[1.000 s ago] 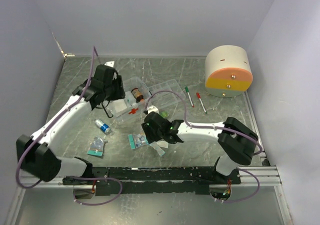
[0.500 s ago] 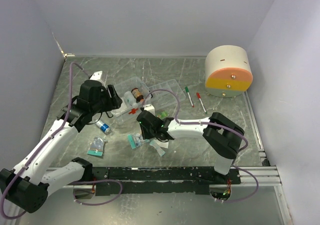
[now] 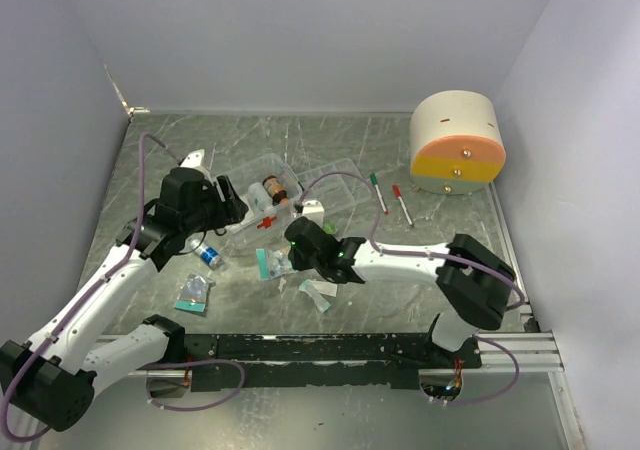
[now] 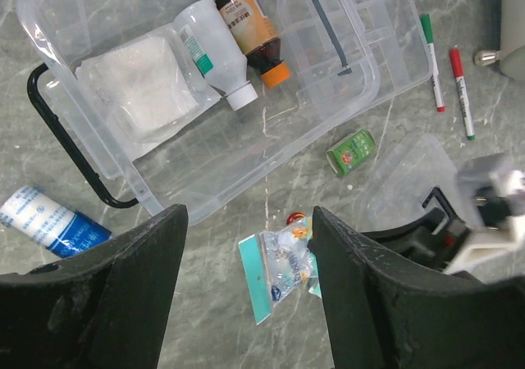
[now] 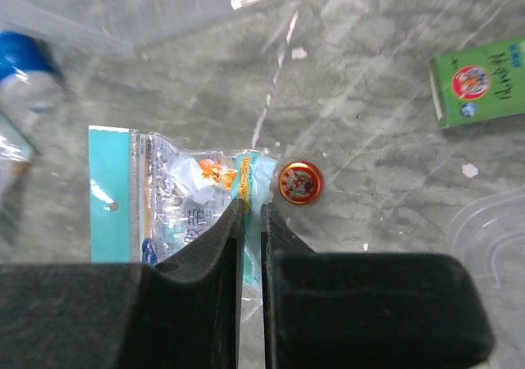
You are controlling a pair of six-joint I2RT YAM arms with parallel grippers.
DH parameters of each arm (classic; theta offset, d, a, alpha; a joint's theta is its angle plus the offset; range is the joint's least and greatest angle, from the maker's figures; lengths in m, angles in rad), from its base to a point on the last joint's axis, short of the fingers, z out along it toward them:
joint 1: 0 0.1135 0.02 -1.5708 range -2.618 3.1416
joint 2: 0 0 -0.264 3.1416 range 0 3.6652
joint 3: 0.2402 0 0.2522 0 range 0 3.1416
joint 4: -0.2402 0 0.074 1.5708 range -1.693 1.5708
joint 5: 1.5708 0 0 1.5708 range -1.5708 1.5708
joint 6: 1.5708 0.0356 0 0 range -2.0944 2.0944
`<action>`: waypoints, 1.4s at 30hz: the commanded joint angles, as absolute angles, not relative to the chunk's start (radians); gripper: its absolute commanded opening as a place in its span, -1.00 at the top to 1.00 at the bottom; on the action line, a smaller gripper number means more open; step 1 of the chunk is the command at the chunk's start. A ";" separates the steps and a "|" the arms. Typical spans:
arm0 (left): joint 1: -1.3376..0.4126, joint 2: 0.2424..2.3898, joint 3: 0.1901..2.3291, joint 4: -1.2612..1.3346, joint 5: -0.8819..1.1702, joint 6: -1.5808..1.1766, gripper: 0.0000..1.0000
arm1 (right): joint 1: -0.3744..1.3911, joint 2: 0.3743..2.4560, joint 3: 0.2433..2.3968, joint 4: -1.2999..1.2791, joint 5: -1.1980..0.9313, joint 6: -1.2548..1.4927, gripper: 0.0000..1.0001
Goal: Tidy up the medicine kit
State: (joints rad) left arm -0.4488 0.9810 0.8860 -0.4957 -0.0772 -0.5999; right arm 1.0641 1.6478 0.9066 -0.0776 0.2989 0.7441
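One packet [image 5: 164,193], pinched at its end by the right tool [image 5: 253,209], runs left-right just in front of the clear box [image 4: 205,190], teal end pointing left. Left tool [image 4: 246,213] is spread wide.

Our left gripper [image 4: 246,221] hangs wide open at the clear box's [image 4: 246,152] left end. Our right gripper [image 5: 253,211], just in front of that box, pinches a sachet [image 5: 172,197].

Closed in on three sides by plain pale lilac-white walls [image 3: 300,40] — left, back and right, all bare. Underfoot of everything, a dark grey-green marbled table [image 3: 440,220], veined in white, lit evenly from above with only soft shadows. Along the near edge, a black mounting rail [image 3: 330,348] — bolted onto a silver metal strip [image 3: 530,342].
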 commanded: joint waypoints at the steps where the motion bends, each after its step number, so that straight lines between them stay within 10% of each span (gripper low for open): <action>1: -0.453 0.928 0.869 -0.458 -0.059 -0.678 -0.47 | 1.063 1.535 0.877 -0.005 0.405 0.802 1.00; 13: -0.453 0.776 0.775 -0.283 0.029 -0.808 -0.51 | 1.064 1.262 0.861 -0.039 0.549 1.026 1.00; 33: -0.452 0.815 0.764 -0.063 0.049 -0.777 -0.48 | 1.019 1.532 1.253 -0.145 0.601 1.367 1.00; 42: -0.453 0.897 0.737 0.079 0.051 -0.853 -0.05 | 0.991 1.534 1.224 -0.066 0.492 1.387 1.00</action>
State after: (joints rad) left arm -0.4488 0.8665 0.7406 -0.0402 0.0704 -0.8249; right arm 1.0061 1.5272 1.2324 -0.1181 0.5339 1.3586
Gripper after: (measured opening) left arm 0.567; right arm 0.082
